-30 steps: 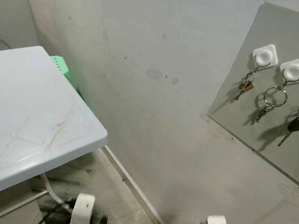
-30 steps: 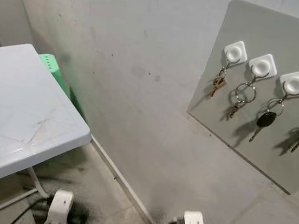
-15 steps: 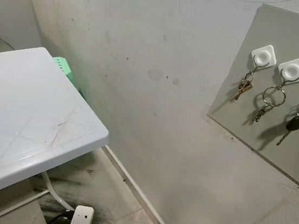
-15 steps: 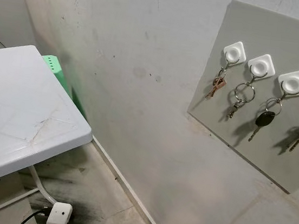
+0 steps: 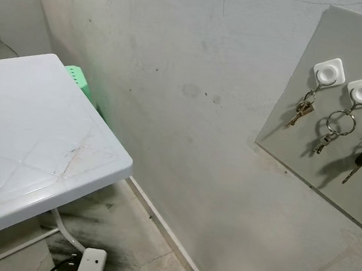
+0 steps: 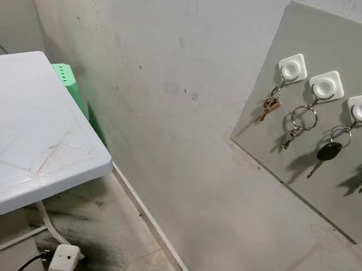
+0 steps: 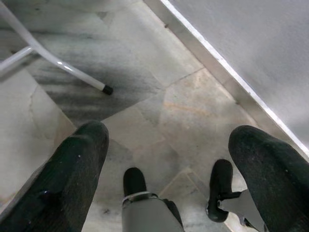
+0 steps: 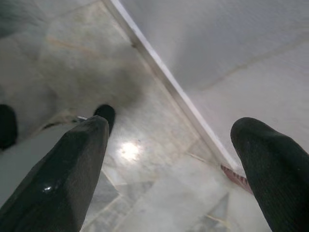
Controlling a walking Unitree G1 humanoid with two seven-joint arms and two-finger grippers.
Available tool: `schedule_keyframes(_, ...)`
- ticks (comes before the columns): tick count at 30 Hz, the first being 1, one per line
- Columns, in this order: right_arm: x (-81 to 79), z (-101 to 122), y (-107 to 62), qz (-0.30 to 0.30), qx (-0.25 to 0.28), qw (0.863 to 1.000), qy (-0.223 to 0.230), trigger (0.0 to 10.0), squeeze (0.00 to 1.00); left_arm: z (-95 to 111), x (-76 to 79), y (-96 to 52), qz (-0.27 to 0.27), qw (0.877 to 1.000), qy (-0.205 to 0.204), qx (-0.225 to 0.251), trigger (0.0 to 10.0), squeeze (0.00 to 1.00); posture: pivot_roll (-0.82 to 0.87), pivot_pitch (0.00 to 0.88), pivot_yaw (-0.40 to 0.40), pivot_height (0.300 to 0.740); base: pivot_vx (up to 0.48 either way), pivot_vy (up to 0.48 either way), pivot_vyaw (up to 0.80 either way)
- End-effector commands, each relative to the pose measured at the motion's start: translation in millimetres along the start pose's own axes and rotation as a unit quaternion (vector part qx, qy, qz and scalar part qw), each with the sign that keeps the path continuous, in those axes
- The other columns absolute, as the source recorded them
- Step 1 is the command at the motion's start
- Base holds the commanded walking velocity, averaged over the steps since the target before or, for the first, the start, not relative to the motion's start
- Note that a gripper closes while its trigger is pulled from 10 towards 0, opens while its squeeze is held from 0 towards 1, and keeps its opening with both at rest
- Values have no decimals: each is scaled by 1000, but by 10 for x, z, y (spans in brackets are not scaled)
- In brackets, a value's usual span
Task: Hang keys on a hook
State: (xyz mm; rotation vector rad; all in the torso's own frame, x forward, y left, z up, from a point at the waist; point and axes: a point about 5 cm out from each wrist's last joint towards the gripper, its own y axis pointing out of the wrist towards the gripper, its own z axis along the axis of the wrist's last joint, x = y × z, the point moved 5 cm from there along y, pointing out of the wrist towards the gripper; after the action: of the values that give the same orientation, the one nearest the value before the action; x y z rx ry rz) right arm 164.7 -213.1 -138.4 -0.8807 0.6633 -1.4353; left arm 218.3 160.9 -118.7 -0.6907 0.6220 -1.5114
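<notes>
Keys (image 6: 328, 155) hung, pincers (image 7: 166, 159) (image 8: 169, 164) spread over floor (image 7: 145, 96)

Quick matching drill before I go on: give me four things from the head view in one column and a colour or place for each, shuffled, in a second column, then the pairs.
Things:
1. table
2. car key
3. crate
4. board

Descriptions:
A. green, tucked between the table and the wall
B. grey, leaning on the wall, carrying the white hooks
C. black head, hanging from the third hook from the left
D. white top with scuff lines, on the robot's left

Pairs: 1-D, 2-C, 3-A, 4-B
</notes>
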Motion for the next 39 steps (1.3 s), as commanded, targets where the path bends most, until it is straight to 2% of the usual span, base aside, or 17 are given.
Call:
schedule_keyframes(1,16,1,-1,-2,0,1000,9,10000,0,-33,-47,-16,5,1000,1,-2,10000,0,6,0,-56,740,0,0,0)
schedule_keyframes(4,19,1,-3,-1,2,1000,15,10000,0,-33,-67,-20,8,1000,-1,0,10000,0,6,0,-56,740,0,0,0)
schedule_keyframes(8,54,-91,-32,-6,-4,1000,10,10000,0,-75,-135,-44,14,1000,3,-2,10000,0,2,0,-52,740,0,0,0)
schedule_keyframes(9,93,-180,-55,-15,-17,1000,10,10000,0,-96,-164,-56,18,1000,4,-3,10000,0,2,0,-52,740,0,0,0)
schedule_keyframes(17,74,-248,-65,-18,-30,999,38,10000,0,-125,-145,-60,16,1000,5,-8,10000,0,3,0,-49,740,0,0,0)
schedule_keyframes(30,13,-334,-77,-17,-48,997,58,10000,0,-101,-20,-32,0,1000,19,-10,10000,0,-22,0,-27,740,0,0,-677)
schedule_keyframes(36,2,-352,-80,-17,-52,996,68,10000,0,-89,-34,-27,4,1000,1,-10,10000,0,-21,0,-21,740,0,0,-717)
schedule_keyframes(38,-2,-356,-81,-17,-53,996,69,10000,0,-80,-35,-26,4,1000,5,-8,10000,0,-21,0,-21,740,0,0,-719)
schedule_keyframes(39,-9,-359,-80,-16,-54,996,69,10000,0,-76,-32,-25,2,1000,20,-9,10000,0,-21,0,-21,740,0,0,-719)
